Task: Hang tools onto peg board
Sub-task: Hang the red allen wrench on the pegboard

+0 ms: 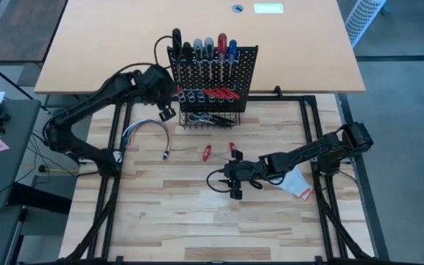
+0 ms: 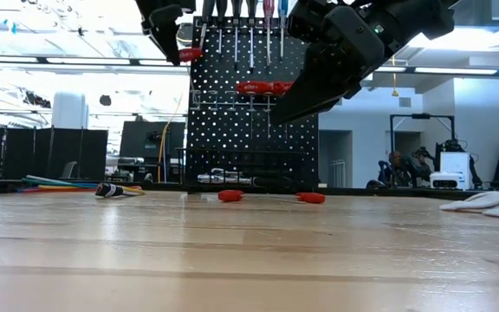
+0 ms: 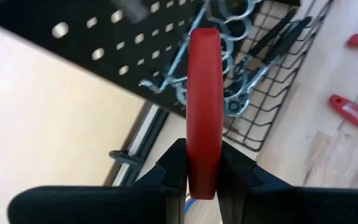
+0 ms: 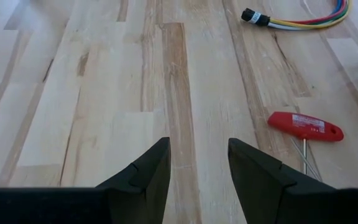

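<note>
Left gripper point(image 1: 165, 112) is up at the left end of the peg board point(image 1: 213, 77), clamped on a red handle point(image 3: 204, 112); in the left wrist view both fingers point(image 3: 174, 165) press its sides, and the silver ring holders point(image 3: 232, 18) and black wire basket point(image 3: 272, 81) sit just beyond it

Right gripper point(image 1: 234, 185) hovers above the bare wood table point(image 1: 168, 221) near the middle, jaws apart with nothing between them; right wrist view shows only planks in the gap

Count on the board: 6 screwdrivers point(image 1: 204, 48) hanging along the top row (2 black, 2 grey, 1 red, 1 blue handles), plus a cluster of red handles point(image 1: 220, 93) at the ring row, can't tell how many. Dark tools lie in the basket, count unclear

Loose on the table: 2 red-handled tools, one point(image 1: 206, 152) left of the other point(image 1: 234, 150), both in front of the basket and apart from it

1 wire bundle point(image 1: 147, 132) lies left of the basket, 1 white glove point(image 1: 297, 184) lies under the right arm
</note>
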